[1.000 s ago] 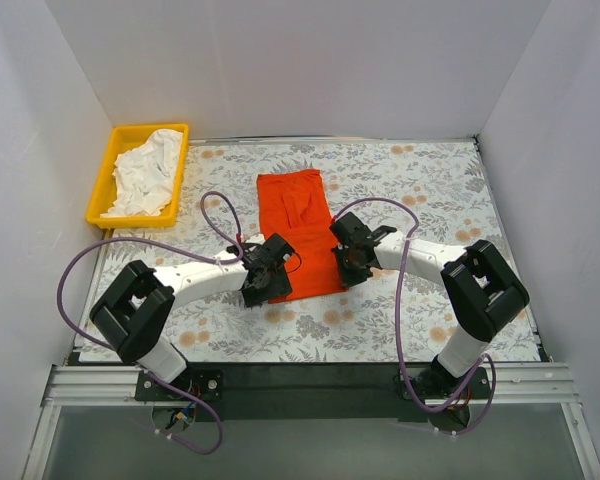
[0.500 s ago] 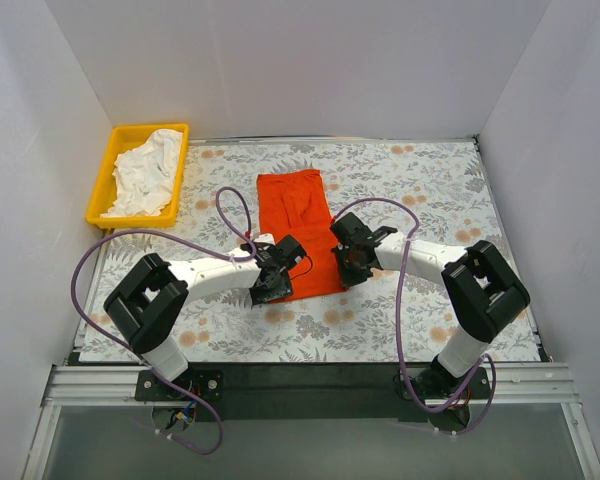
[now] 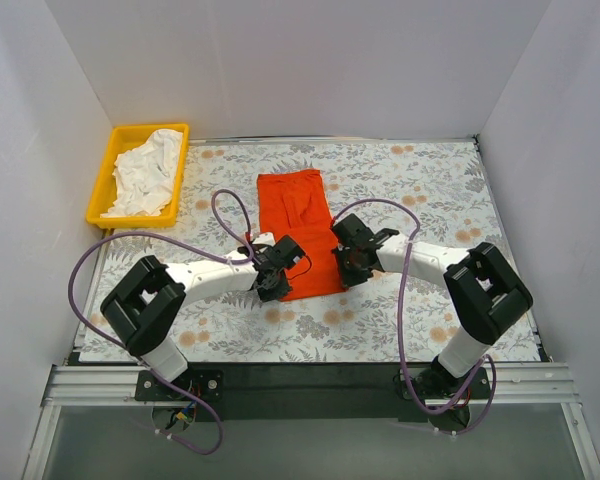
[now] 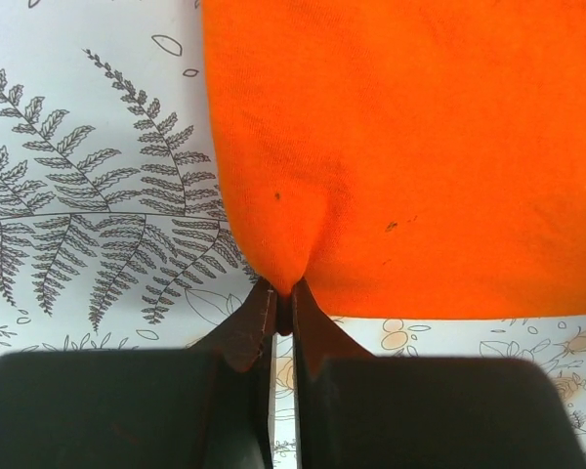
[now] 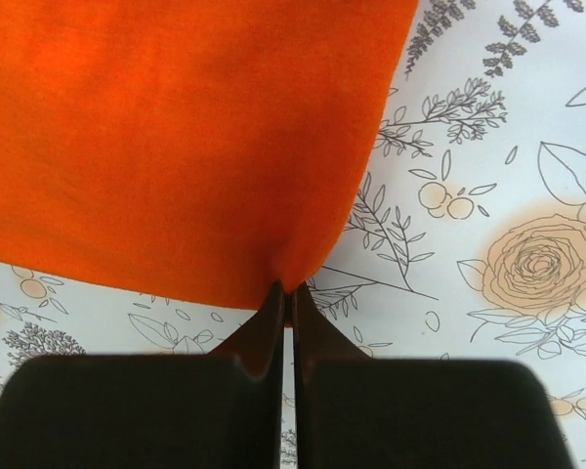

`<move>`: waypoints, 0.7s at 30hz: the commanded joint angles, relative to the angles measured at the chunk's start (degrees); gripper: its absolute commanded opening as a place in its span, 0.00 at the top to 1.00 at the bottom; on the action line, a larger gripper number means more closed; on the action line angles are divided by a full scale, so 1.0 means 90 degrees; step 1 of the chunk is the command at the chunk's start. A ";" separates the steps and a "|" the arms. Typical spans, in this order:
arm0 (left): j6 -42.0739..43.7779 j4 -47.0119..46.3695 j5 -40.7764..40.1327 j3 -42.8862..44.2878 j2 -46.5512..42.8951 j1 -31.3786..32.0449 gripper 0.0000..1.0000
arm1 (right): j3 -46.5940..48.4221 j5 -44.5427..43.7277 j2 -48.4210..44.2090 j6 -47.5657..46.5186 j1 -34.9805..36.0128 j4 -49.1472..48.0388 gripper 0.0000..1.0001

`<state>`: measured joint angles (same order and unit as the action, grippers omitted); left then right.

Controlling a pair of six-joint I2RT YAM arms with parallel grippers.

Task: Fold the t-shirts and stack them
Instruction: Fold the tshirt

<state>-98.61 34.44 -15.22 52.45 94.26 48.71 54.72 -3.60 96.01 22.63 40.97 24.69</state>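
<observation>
left and right jaws each pinch a near corner of the orange-red t-shirt (image 3: 295, 215).

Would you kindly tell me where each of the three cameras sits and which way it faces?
Top external: fixed above and behind the arm bases, looking down on the table; both arms, the orange t-shirt, and the white t-shirt in the yellow tray show.
Left wrist: on the left arm, facing along the left end effector, shut on a shirt corner.
Right wrist: likewise, the right end effector pinching another corner.
Shared: both wrist views show the orange t-shirt on the floral table.
</observation>
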 commanded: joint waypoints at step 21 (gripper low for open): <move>-0.1749 0.2834 0.3196 -0.0505 -0.2561 0.2335 1.00 | -0.0808 0.1505 -0.2426 -0.0317 0.1171 0.4472 0.99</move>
<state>-111.11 52.64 12.12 49.17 76.23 73.08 42.68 15.42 73.45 22.22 52.10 54.85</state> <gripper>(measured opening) 0.048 0.013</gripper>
